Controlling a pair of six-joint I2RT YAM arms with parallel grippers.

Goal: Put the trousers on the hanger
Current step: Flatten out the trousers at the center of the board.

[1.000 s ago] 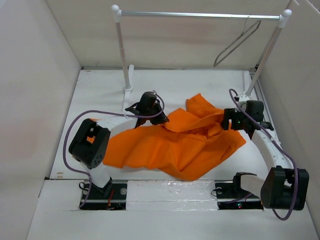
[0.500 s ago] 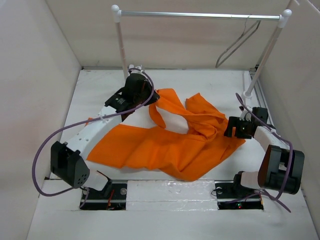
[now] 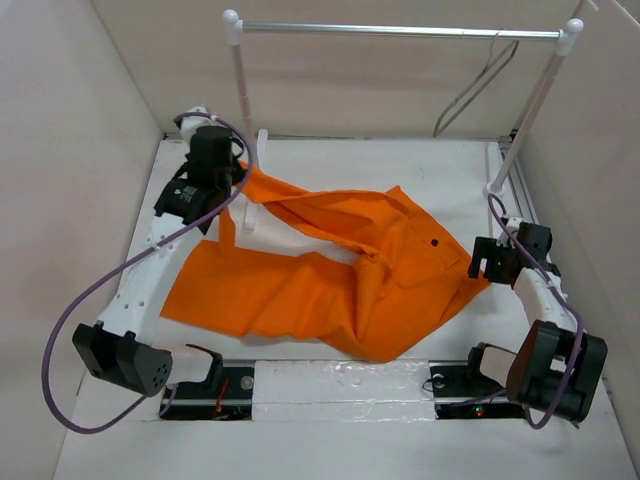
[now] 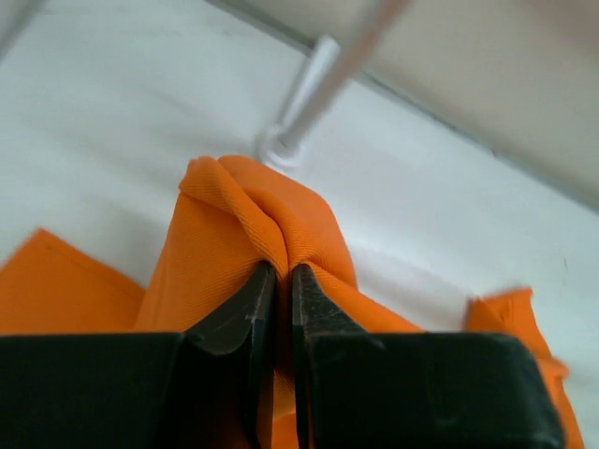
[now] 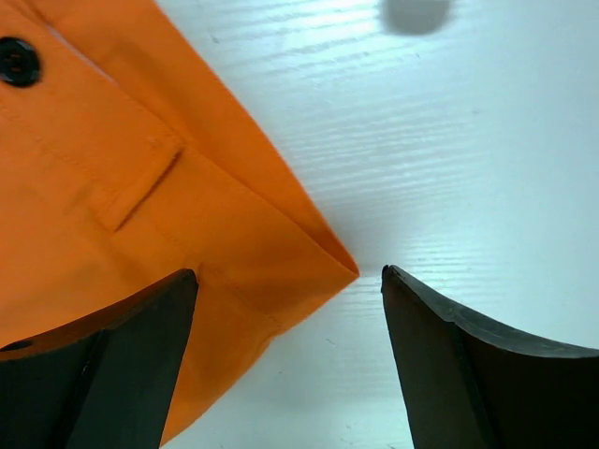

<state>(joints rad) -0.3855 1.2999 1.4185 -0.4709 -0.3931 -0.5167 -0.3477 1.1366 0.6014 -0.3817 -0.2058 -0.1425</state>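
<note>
Left claw (image 4: 283,273): clamped on a pinched fold of the trousers (image 3: 330,285), which trail from it across the table (image 3: 400,165). Right claw (image 5: 288,276): wide, straddling the waistband corner. The hanger (image 3: 478,85) hangs well beyond it. Advisable: grip the waistband before lifting, keeping the cloth taut. No container visible.

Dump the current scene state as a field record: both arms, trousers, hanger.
left gripper: shut on a fold of the trousers, far left, near the rail's left post
right gripper: open, waistband corner between its fingers, not clamped
trousers: spread on the table, far-left part lifted
hanger: hooked on the rail near its right end, bare
status: trousers not yet on hanger
</note>
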